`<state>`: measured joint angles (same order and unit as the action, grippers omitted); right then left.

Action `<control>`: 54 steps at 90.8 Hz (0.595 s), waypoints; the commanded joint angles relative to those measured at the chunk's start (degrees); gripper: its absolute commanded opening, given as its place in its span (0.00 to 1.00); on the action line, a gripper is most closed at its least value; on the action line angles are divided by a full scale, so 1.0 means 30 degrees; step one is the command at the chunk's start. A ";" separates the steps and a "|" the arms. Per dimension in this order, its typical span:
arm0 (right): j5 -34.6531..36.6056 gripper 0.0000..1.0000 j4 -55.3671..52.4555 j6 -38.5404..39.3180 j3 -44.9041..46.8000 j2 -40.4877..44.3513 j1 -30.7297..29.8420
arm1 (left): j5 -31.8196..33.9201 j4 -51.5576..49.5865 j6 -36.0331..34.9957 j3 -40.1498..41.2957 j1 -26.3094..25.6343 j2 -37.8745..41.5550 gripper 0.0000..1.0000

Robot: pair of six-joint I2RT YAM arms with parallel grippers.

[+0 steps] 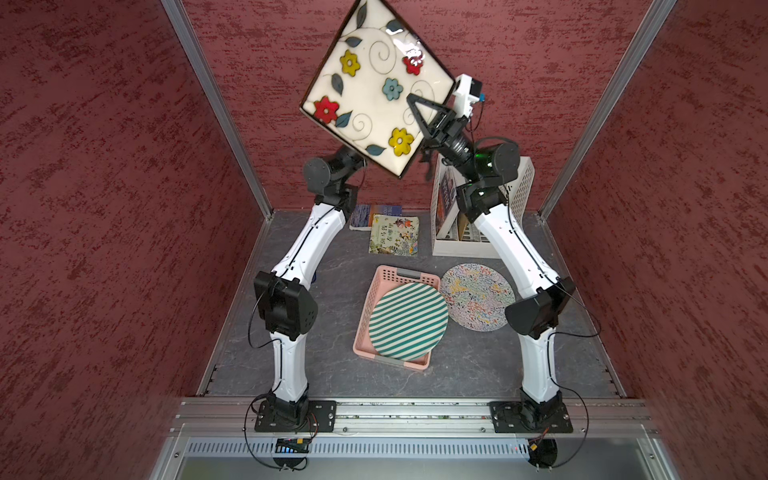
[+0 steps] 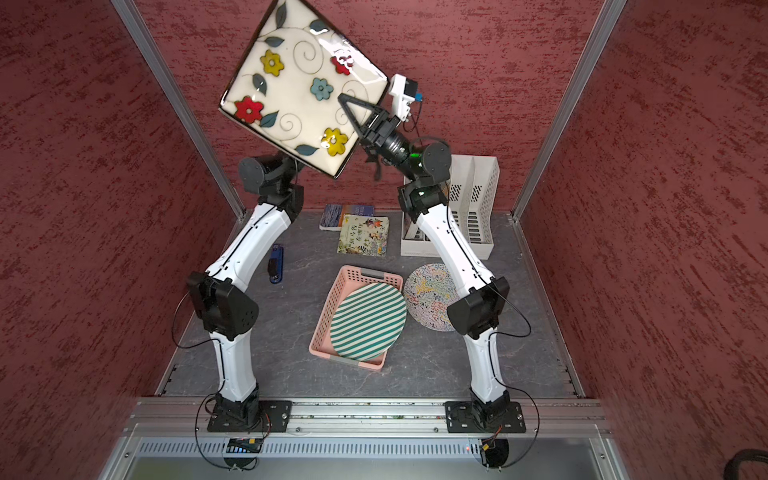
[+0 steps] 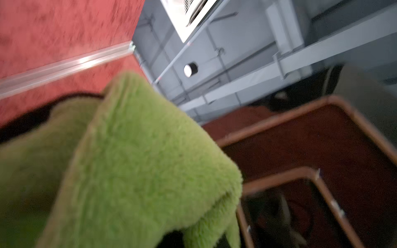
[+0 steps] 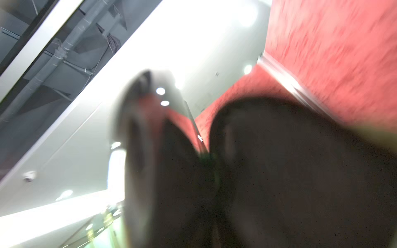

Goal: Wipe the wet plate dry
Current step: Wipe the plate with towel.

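plate [image 1: 376, 83] looks stiff, heavy, slick, breakable; right jaws pinch its right rim, left jaws clamp the green cloth [image 3: 139, 150].

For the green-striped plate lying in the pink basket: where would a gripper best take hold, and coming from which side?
Probably the rim of the green-striped plate where it sticks out past the right wall of the pink basket, approached from the robot's right. The plate lies propped across the basket, so that edge has room beneath for a finger; the squiggle-patterned plate lies close by.
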<state>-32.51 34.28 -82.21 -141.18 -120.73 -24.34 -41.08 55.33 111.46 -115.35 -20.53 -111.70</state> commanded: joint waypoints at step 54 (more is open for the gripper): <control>0.4323 0.00 -0.6159 0.7376 0.8724 0.6398 -0.0272 | 1.0695 -3.3073 -3.1776 0.0869 -0.1591 0.4906 0.00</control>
<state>-17.76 -0.12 -60.90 -109.95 -106.83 -24.38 -22.37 -30.33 23.35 -112.01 -26.44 -92.09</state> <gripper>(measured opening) 0.181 0.096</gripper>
